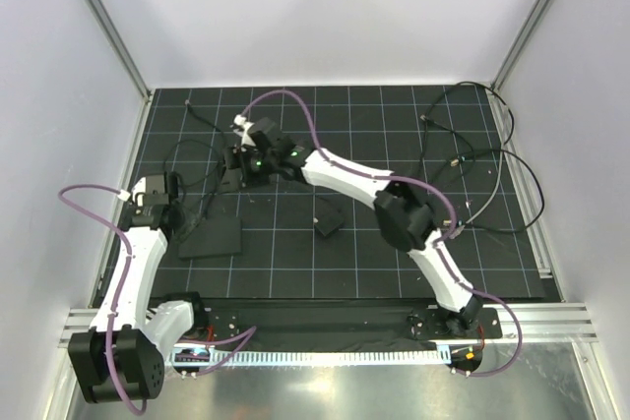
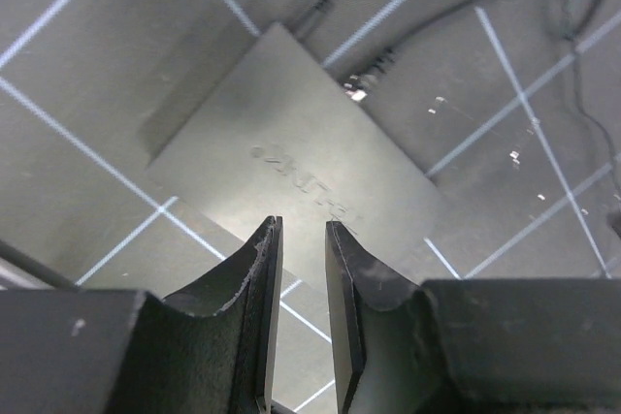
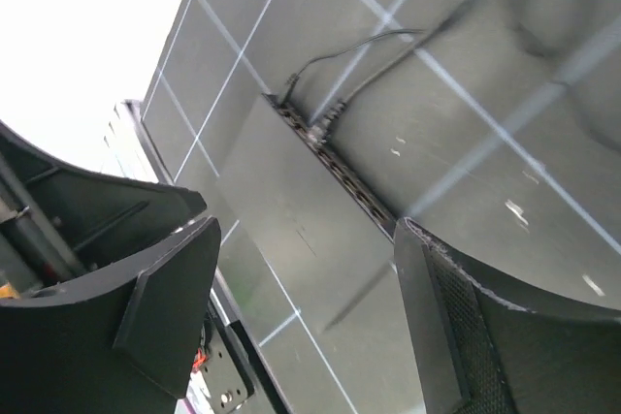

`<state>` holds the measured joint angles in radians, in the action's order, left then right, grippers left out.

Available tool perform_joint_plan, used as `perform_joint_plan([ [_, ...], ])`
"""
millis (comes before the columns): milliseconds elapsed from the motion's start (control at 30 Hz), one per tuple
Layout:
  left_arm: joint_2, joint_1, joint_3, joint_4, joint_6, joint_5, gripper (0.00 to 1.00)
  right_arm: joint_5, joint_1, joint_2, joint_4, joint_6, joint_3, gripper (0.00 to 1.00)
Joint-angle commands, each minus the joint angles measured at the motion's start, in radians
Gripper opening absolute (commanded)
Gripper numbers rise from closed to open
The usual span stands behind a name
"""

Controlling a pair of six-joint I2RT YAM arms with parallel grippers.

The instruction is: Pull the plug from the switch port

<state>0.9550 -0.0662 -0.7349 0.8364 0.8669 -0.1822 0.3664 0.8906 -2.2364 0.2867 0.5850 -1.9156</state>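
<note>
Two cables plugged into switch port edge, on mat left of centre; smaller black block nearby; loose wires far right; left gripper nearly closed, empty; right gripper spread wide above.

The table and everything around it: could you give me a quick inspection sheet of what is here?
Surface: black mat with white grid lines.
Job's things: flat black box; plug still seated in its port edge.
Clutter: smaller black block lying apart from the box.
Grippers: left gripper above the box, fingers nearly closed, holding nothing; right gripper wide open, empty.
Cables: loose black cables at right; purple arm cables.
Surroundings: white walls, metal frame.
</note>
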Motion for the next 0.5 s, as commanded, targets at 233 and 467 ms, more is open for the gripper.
perform_joint_plan([
  [233, 0.103, -0.018, -0.024, -0.008, 0.004, -0.077, 0.28, 0.204, 0.027, -0.264, -0.063, 0.052, -0.240, 0.55],
  [467, 0.160, -0.021, -0.021, -0.040, -0.008, -0.066, 0.27, 0.215, 0.042, -0.313, -0.073, 0.070, -0.229, 0.56],
])
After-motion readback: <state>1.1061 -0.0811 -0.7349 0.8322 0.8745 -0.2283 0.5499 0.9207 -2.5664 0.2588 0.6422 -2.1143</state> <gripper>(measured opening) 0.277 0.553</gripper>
